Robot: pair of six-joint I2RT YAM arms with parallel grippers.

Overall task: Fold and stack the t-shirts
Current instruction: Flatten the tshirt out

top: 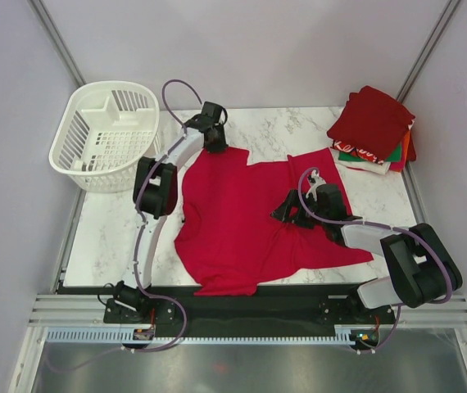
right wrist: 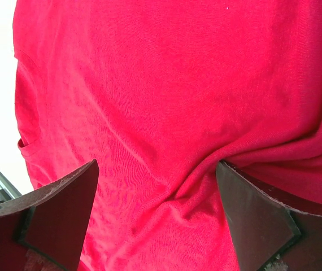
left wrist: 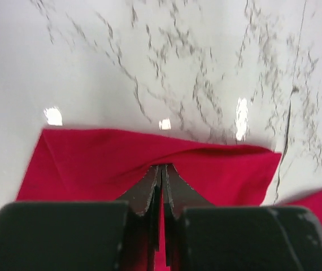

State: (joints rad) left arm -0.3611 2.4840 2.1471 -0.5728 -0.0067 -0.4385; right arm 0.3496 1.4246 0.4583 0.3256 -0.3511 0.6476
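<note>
1. the red shirt (top: 233, 217) lies spread and rumpled across the middle of the table (top: 111, 237). the folded stack (top: 373, 123) sits at the far right corner, dark red on top, well apart from both my claws.
2. my left claw (left wrist: 162, 169) is pressed together on the shirt's far edge, with cloth pinched between the tips. i judge this is the hold for drawing that edge over in a fold.
3. my right claw (right wrist: 155, 186) is spread wide over the shirt's middle and grips nothing. cloth puckers between its fingers, so i think it sits low on the fabric, perhaps to pin it.
4. only the left wrist view shows the pinch; from above, my wrist hides it.
5. only the top view shows the stack, the basket (top: 106, 135) at far left, and the shirt's whole outline. the right wrist view gives just red weave and a hem at the left.
</note>
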